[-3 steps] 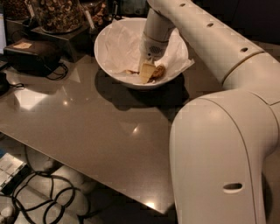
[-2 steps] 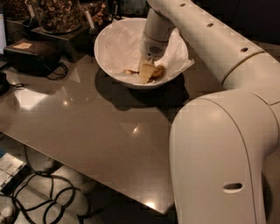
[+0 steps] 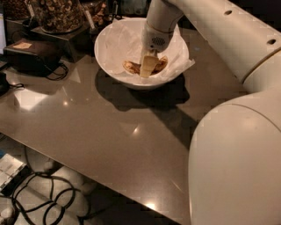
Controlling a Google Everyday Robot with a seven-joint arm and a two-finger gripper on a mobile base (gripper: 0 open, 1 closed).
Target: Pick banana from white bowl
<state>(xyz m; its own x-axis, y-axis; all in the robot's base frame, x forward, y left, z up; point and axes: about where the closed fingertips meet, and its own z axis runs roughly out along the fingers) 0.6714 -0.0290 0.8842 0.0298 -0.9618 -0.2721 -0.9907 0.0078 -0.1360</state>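
The white bowl stands at the far middle of the brown table, lined with crumpled white paper. The banana, brown-spotted and curved, is held in my gripper, lifted off the bottom of the bowl. Its middle is hidden behind my gripper. The gripper reaches straight down into the bowl from the white arm and is closed on the banana's middle. The banana's two ends stick out on the left and right of it.
Glass jars of nuts stand behind the bowl at the far left. A black device with a cable sits left of the bowl. The table's front edge runs diagonally above cables on the floor. My white body fills the right.
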